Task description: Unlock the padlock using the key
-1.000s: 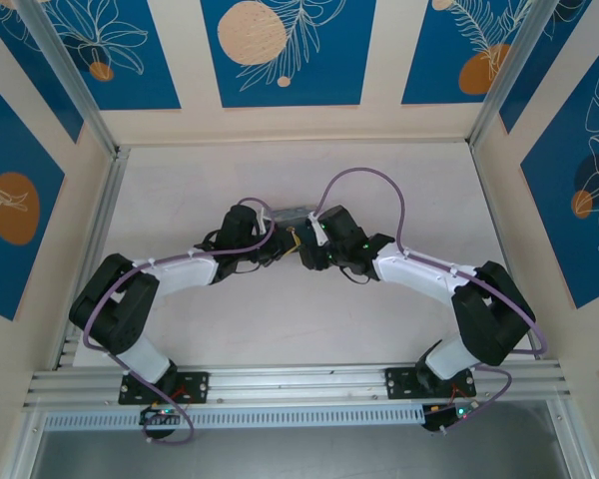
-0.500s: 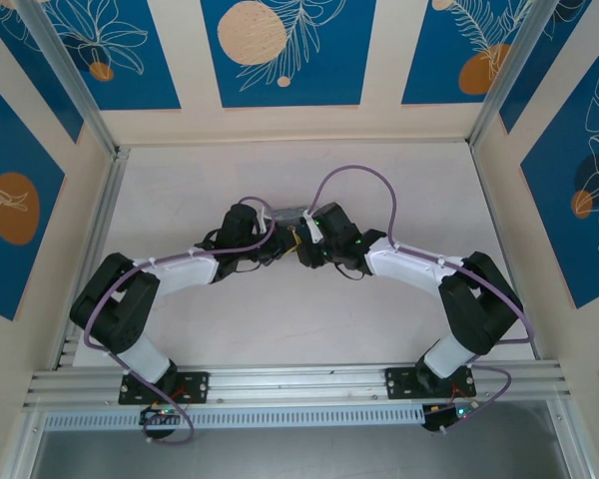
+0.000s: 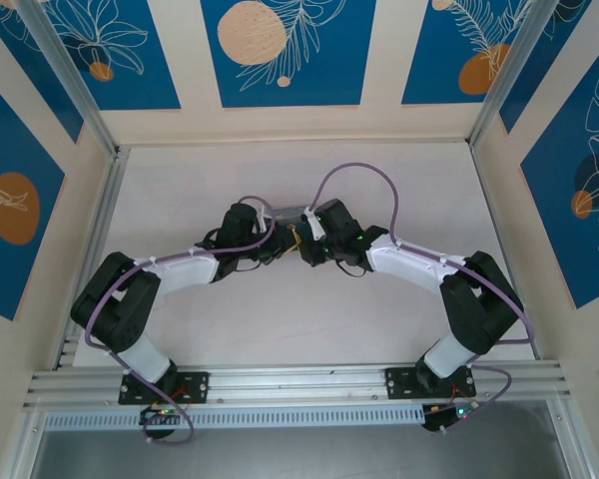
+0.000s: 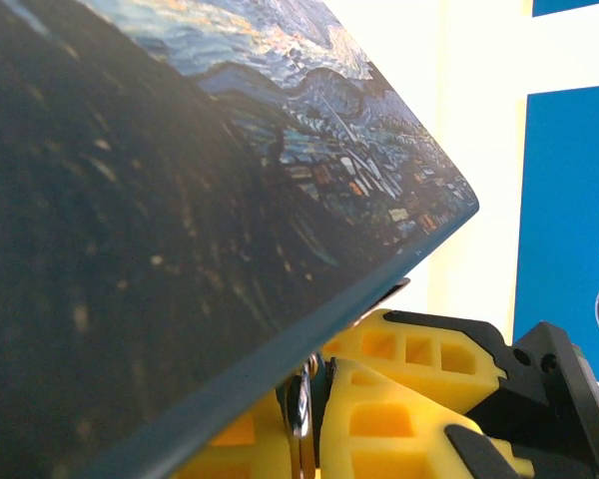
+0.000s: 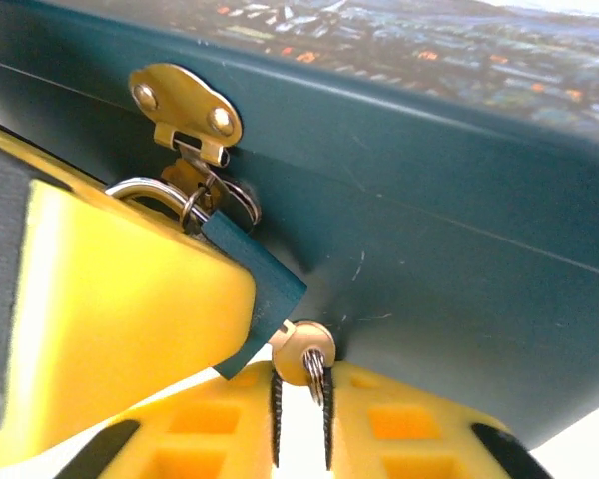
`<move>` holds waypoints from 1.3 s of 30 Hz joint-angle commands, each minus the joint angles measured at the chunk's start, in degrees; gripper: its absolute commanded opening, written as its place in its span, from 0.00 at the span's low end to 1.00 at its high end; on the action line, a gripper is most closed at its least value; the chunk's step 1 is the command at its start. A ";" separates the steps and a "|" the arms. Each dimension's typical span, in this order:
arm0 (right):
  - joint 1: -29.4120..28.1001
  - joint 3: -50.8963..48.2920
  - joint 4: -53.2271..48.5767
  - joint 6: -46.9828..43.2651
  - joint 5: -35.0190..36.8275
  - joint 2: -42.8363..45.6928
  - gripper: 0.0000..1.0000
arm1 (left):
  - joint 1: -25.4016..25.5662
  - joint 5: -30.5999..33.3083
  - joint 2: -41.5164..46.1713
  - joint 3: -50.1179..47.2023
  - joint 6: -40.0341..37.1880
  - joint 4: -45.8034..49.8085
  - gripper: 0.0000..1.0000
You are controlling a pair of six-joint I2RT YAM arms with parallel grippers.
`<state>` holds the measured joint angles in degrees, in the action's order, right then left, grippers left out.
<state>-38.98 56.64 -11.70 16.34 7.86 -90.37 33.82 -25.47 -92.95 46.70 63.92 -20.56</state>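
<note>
The key (image 5: pixel 302 350) — touching the padlock (image 5: pixel 263 287) — sits at the right hand (image 5: pixel 301 404).

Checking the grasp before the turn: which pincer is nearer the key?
Right. Right pincer straddles the key, one finger on either side. Left pincer is shut on the padlock just above, off the key.

padlock (image 5: pixel 262 281) — half behind yellow finger (image 5: pixel 110 319)
</note>
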 commanded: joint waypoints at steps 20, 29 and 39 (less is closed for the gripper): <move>3.18 -6.05 5.54 -5.85 -1.91 7.23 0.42 | 0.02 -3.49 -0.62 3.20 -1.79 -0.32 0.00; 1.11 -9.41 11.38 -12.40 -0.21 8.54 0.46 | 0.02 -4.66 0.06 5.50 -3.37 3.64 0.00; -1.00 -7.11 12.52 -14.92 3.57 3.91 0.40 | 0.05 -5.55 -0.57 6.45 -3.33 3.86 0.00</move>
<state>-39.66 47.88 -0.19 3.68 9.74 -85.23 33.78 -28.99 -93.62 50.43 62.41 -15.27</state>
